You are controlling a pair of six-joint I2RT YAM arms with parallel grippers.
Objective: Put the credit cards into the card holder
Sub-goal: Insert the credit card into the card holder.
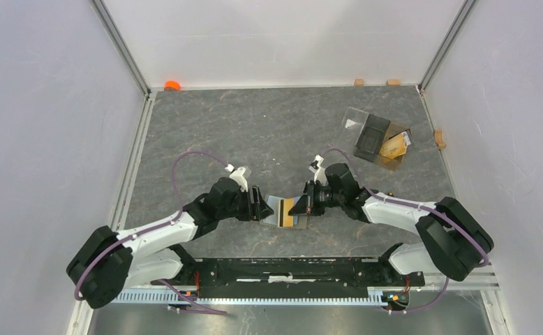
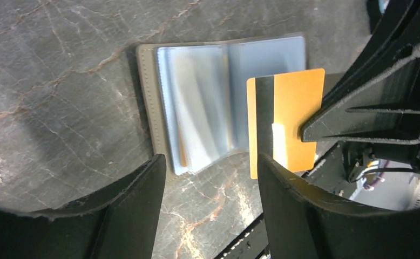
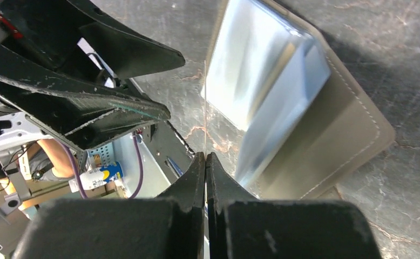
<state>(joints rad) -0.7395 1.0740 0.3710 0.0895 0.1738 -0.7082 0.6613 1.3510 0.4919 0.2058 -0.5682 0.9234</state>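
card holder [image 2: 197, 108]: olive-khaki cover with pale stitching along the edge; pale blue-grey glossy sleeves inside
credit card [image 2: 297, 108]: orange-gold; dark stripe down one side; small pale strip
table [image 1: 255, 125]: dark grey, marbled with pale and tan veins
left gripper [image 2: 210, 172]: black
right gripper [image 3: 205, 162]: black, scuffed pale at edges

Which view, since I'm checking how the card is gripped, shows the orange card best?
Left wrist: the orange card shows its face and dark stripe, with the right gripper pinching one edge. The right wrist view sees it edge-on, a thin line above the shut jaws. The top view shows it only small.
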